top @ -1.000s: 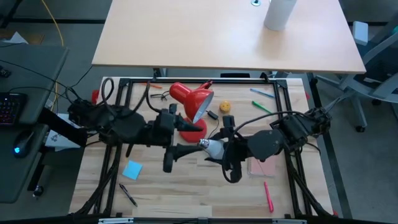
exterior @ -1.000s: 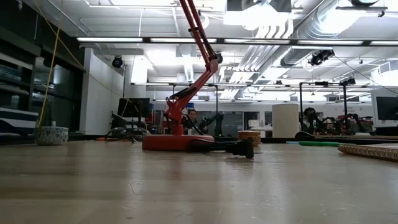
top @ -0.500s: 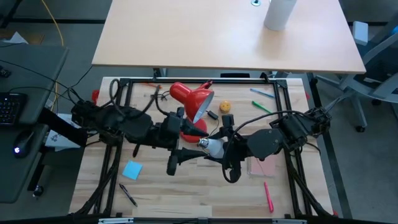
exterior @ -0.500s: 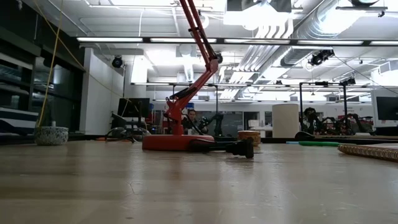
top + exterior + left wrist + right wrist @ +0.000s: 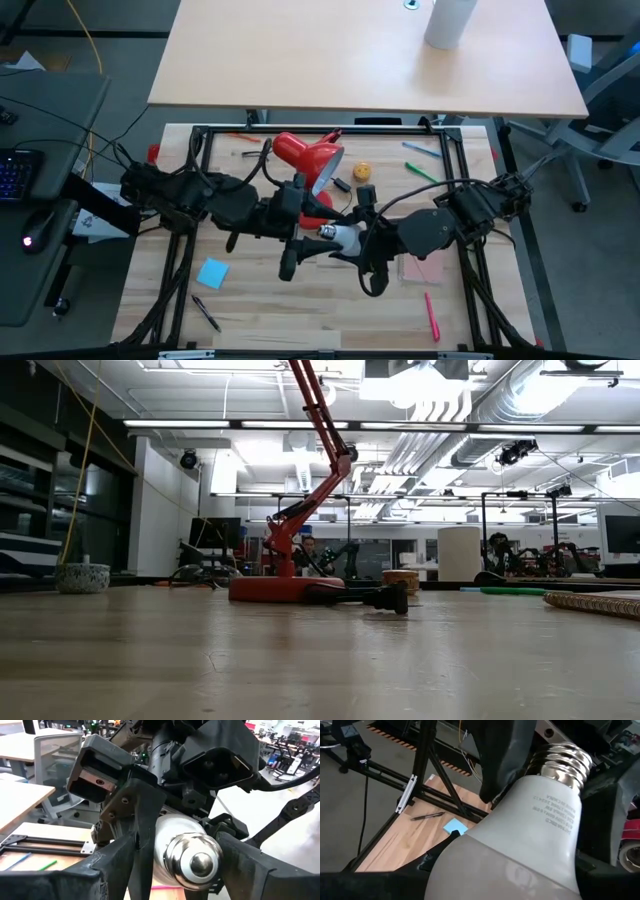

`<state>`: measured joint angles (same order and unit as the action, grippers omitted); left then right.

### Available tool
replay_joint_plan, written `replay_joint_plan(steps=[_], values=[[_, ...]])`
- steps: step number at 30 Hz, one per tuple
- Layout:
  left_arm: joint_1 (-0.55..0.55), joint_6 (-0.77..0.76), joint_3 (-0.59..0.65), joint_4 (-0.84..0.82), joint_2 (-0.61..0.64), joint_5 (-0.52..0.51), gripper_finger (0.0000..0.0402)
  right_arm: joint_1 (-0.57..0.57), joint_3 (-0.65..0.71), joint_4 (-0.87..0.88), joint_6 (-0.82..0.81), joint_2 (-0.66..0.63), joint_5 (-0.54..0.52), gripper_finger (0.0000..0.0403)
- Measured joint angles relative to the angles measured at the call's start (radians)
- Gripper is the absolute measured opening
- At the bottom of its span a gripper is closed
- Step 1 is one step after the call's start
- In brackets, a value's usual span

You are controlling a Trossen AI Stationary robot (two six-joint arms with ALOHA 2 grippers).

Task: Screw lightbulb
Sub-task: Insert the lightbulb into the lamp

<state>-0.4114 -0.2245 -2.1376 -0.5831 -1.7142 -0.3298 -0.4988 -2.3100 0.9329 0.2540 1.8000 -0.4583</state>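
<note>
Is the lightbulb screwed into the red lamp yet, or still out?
Out. The lightbulb is held by the right tool beside the red lamp, its metal screw base bare between the left tool's fingers.

A blue sticky note [image 5: 212,272] lay on the wooden surface [image 5: 300,310]; a pink marker [image 5: 432,316], a green pen, a blue pen and a small yellow-orange ball [image 5: 362,171] lay apart

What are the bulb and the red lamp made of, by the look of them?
Bulb: matte white body, probably plastic or frosted glass, with small grey print; its screw base is shiny silver metal, threaded, and mirrors the room. Lamp: glossy red shade, likely painted metal, though plastic cannot be ruled out.
</note>
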Motion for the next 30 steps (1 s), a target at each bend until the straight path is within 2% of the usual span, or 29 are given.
replay_joint_plan(steps=[6,12,21,30], values=[[0.000,0.004,-0.001,-0.017,0.000,-0.004,0.0201,0.000,0.000,0.003,-0.001,0.000,-0.003,0.0225],[-0.005,0.042,-0.002,-0.017,0.001,-0.009,0.0116,0.000,0.002,0.005,0.017,0.000,-0.022,0.0225],[-0.005,0.075,-0.002,-0.016,0.001,-0.020,0.0113,0.000,0.002,0.001,0.122,0.000,-0.044,0.0225],[-0.002,0.064,-0.001,-0.011,0.002,-0.018,0.0113,-0.002,0.002,-0.025,0.059,0.000,-0.029,0.0239]])
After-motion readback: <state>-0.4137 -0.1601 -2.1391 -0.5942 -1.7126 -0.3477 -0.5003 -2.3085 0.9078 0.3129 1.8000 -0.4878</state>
